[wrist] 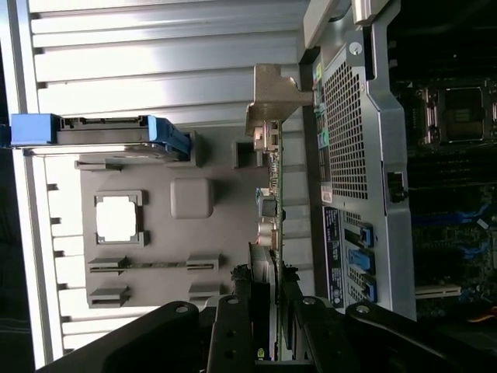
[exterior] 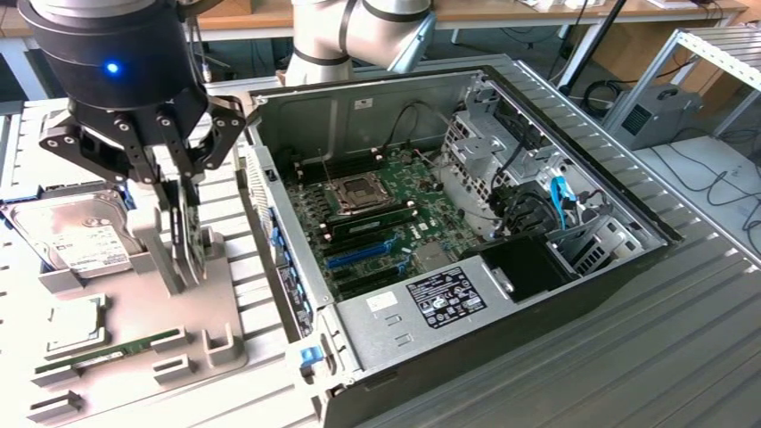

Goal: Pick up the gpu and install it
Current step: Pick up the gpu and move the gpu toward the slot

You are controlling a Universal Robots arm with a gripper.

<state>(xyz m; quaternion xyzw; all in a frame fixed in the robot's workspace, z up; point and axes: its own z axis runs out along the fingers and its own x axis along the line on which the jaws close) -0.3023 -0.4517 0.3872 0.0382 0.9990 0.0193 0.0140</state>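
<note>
The gpu [exterior: 188, 254] stands on edge in a slot of the grey holder tray [exterior: 226, 348], at the exterior view's left beside the open computer case [exterior: 618, 259]. My gripper [exterior: 177, 188] reaches straight down over it, with a finger on each face of the card, shut on it. In the wrist view the gpu [wrist: 273, 194] is seen edge-on. Its silver end bracket [wrist: 273, 97] is at the far end, and my gripper [wrist: 273, 295] clamps the near end. The card still sits in the holder.
A silver hard drive [exterior: 77, 236], a processor chip [exterior: 74, 325] and a green memory stick [exterior: 113, 349] lie on the same tray. The motherboard [exterior: 393, 214] with blue slots [exterior: 356, 254] lies inside the case. The case's perforated rear panel [wrist: 349, 155] is close beside the card.
</note>
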